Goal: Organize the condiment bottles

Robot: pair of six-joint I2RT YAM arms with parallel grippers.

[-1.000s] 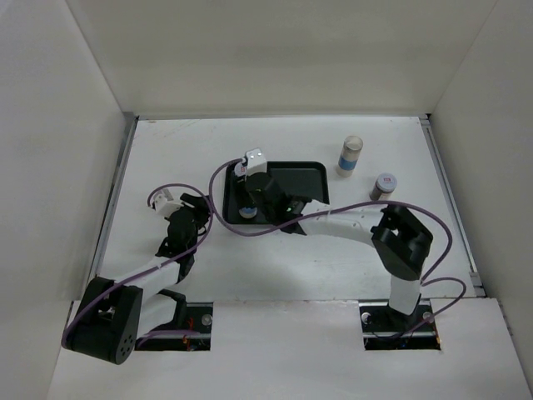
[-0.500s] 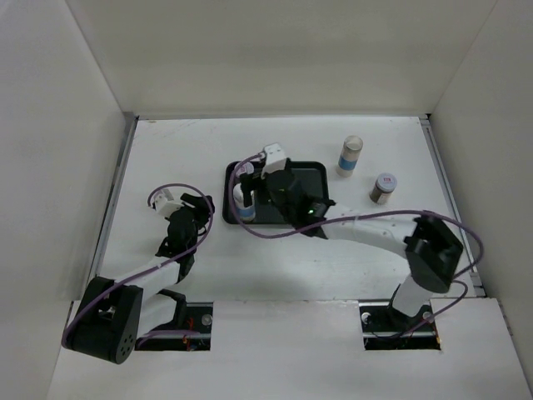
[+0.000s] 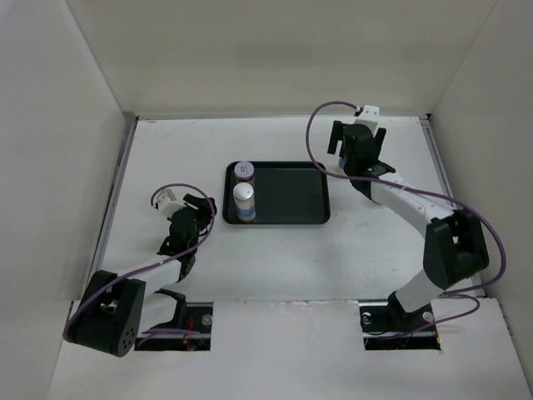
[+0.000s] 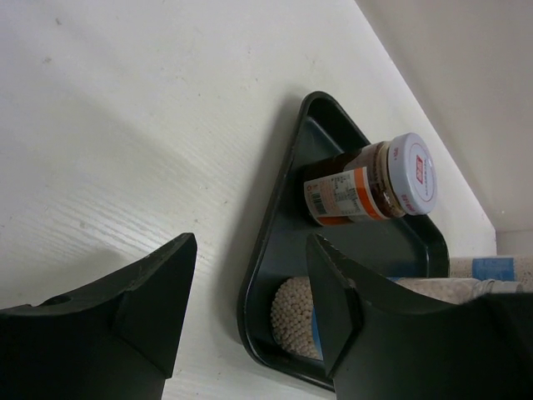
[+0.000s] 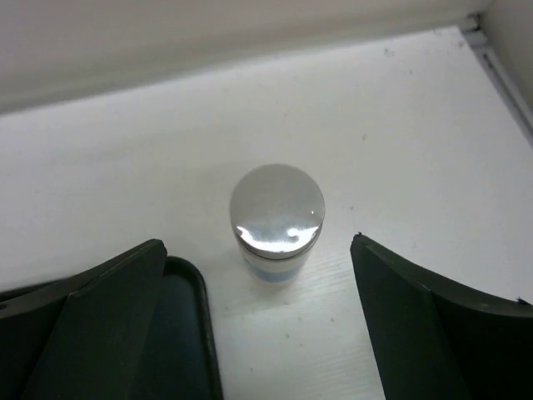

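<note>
Right claw (image 5: pixel 256 246) spread wide, hovering over the grey-capped bottle (image 5: pixel 276 212), which stands upright on the table (image 5: pixel 400 108) just beside the tray (image 5: pixel 200 333). Probably light, rigid, smooth. The glossy cap looks slippery, so grip the body below it. Left claw (image 4: pixel 250 250) open, empty.

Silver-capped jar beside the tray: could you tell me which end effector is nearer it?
Right: the right end effector hangs open over the jar; the left end effector sits beyond the tray.

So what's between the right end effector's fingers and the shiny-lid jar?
Nothing but bare white table. The right wrist view shows the jar centred between the fingers of the open right end effector, with clear gaps on both sides.
</note>
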